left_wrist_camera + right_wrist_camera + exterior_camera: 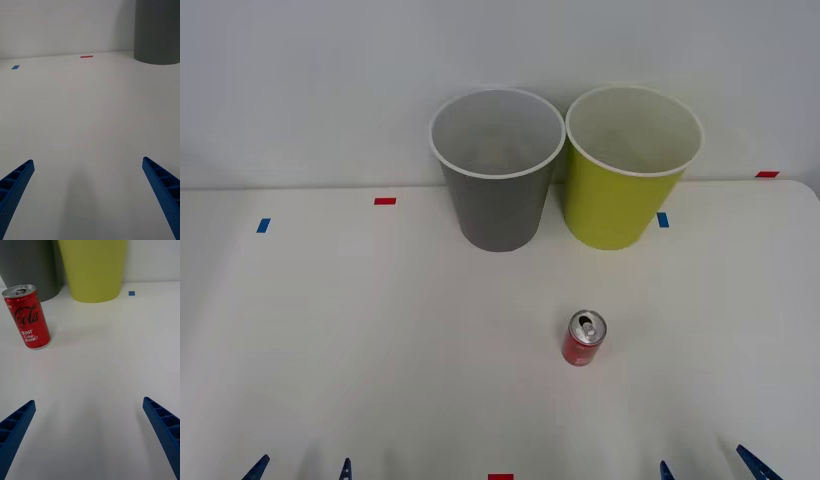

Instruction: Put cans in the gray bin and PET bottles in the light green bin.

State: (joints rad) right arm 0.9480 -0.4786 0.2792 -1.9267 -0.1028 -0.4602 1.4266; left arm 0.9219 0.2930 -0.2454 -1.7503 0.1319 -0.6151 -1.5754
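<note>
**Can waiting, nothing picked up yet**

Nearest the robot, the right gripper (710, 470) and left gripper (300, 470) sit low at the table's near edge, fingers spread wide, both empty and touching nothing. Further out, the red can (584, 338) stands upright, well apart from them. By my guess the reach is still to begin: the right gripper must straddle the can. Beyond stand the gray bin (497, 170) and light green bin (632, 167), side by side.
</note>
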